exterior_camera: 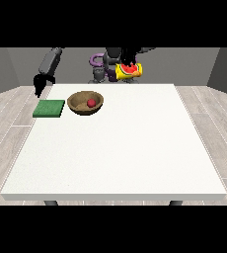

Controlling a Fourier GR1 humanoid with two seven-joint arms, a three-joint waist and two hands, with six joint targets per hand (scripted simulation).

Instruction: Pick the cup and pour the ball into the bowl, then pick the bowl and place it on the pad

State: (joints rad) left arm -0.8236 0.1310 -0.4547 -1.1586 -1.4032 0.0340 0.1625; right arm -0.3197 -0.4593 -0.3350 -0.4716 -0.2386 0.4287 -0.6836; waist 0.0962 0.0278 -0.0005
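So at this point your hand at the view's left (38, 85) hung off the table's far corner, can't tell how its fingers sat, just behind the pad (49, 108), which had nothing on it. The ball (91, 103) was already in the bowl (79, 105), so the pour looked done. The hand at the view's right (127, 64) gripped the cup (128, 72) in the air, so you'd only got the bowl-to-pad move left.

The white counter (135, 158) spreads wide beneath both hands and runs well forward of them toward the camera, on dark legs (50, 202) at its near corners. Pale plank floor (211, 128) lies around it, outward of each hand. Grey walls (184, 64) stand behind the hands.
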